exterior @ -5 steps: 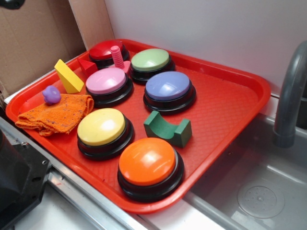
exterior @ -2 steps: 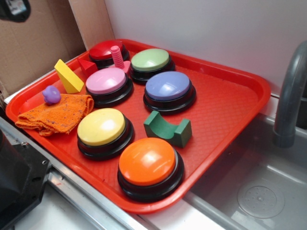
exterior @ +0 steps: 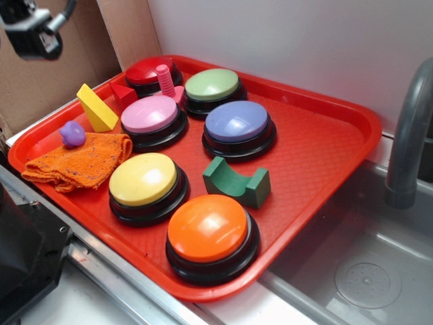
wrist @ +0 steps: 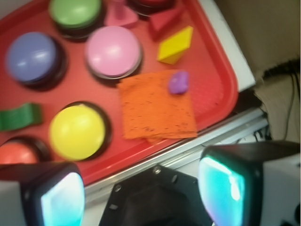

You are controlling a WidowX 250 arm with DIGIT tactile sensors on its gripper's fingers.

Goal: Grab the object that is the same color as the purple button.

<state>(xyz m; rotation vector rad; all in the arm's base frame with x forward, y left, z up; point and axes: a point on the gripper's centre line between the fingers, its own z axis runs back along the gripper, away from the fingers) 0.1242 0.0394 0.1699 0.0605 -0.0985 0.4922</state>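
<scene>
1. While your gripper [wrist: 141,193] hangs high off the tray's [exterior: 325,159] near-left corner, its fingers [wrist: 54,197] are spread wide with nothing between them.
2. You'll find the object [wrist: 178,82], the small purple toy, ahead and slightly right of the fingers, on the orange cloth's [wrist: 157,108] far corner, just beside the yellow wedge [wrist: 175,44].
3. You have the purple button [wrist: 30,57] far ahead-left, beside the pink button [wrist: 113,51].
</scene>
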